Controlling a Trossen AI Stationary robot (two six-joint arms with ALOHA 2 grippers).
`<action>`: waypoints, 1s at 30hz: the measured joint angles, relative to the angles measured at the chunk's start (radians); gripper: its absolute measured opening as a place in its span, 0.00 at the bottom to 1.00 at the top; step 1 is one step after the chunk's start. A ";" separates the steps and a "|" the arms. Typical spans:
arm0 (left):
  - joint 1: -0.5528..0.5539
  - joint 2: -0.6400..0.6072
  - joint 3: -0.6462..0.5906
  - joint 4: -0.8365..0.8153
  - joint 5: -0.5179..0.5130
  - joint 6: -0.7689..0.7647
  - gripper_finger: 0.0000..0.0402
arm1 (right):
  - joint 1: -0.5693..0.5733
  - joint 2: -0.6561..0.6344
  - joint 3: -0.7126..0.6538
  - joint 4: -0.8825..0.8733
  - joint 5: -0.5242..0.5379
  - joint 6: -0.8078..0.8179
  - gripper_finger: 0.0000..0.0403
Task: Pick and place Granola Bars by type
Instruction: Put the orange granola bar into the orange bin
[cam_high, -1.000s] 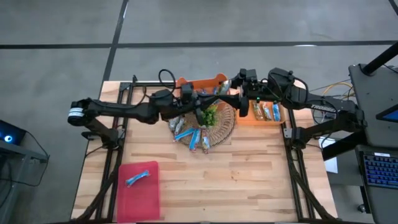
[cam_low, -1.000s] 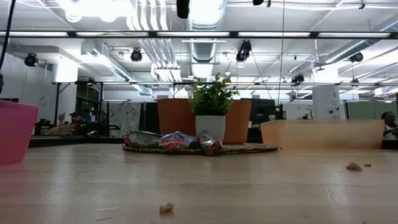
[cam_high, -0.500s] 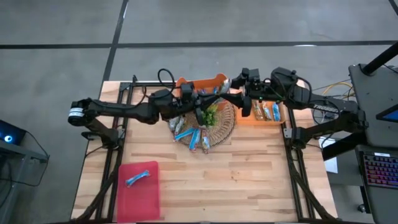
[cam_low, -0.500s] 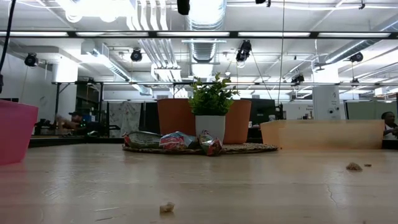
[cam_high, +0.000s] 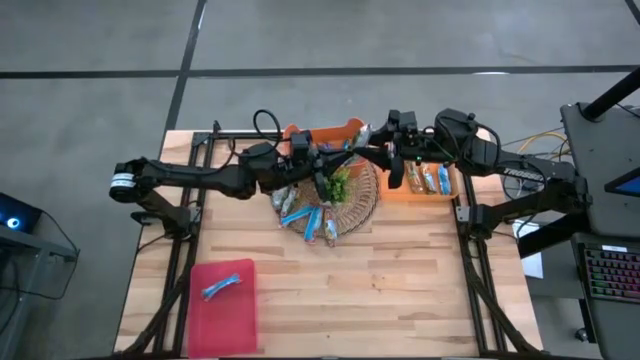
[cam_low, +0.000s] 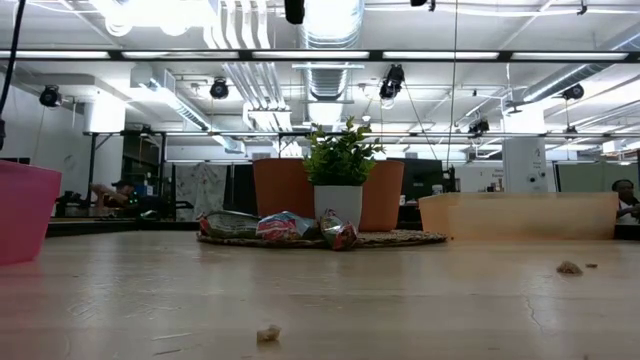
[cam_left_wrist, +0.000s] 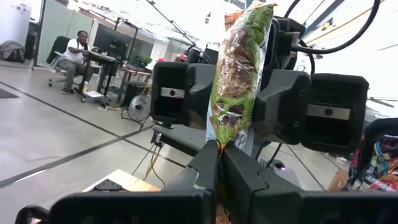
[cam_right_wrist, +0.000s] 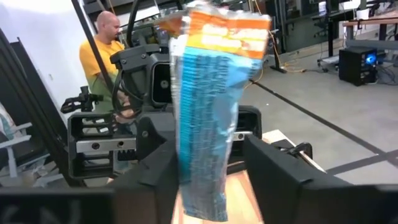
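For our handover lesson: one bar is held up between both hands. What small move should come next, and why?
Probably the right hand should close on the granola bar. The left hand pinches its lower end shut, while the right fingers flank it with a gap showing, so it is not yet gripped from that side.
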 joint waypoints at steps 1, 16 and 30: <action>0.000 0.000 0.000 0.000 -0.003 0.000 0.00 | 0.000 0.000 0.000 0.000 0.000 -0.004 0.35; 0.000 -0.004 0.000 0.000 -0.017 -0.005 0.05 | 0.000 -0.006 -0.001 -0.002 0.001 -0.044 0.04; 0.009 -0.184 0.000 -0.336 0.012 0.032 0.48 | -0.020 -0.054 0.123 -0.515 0.269 0.099 0.03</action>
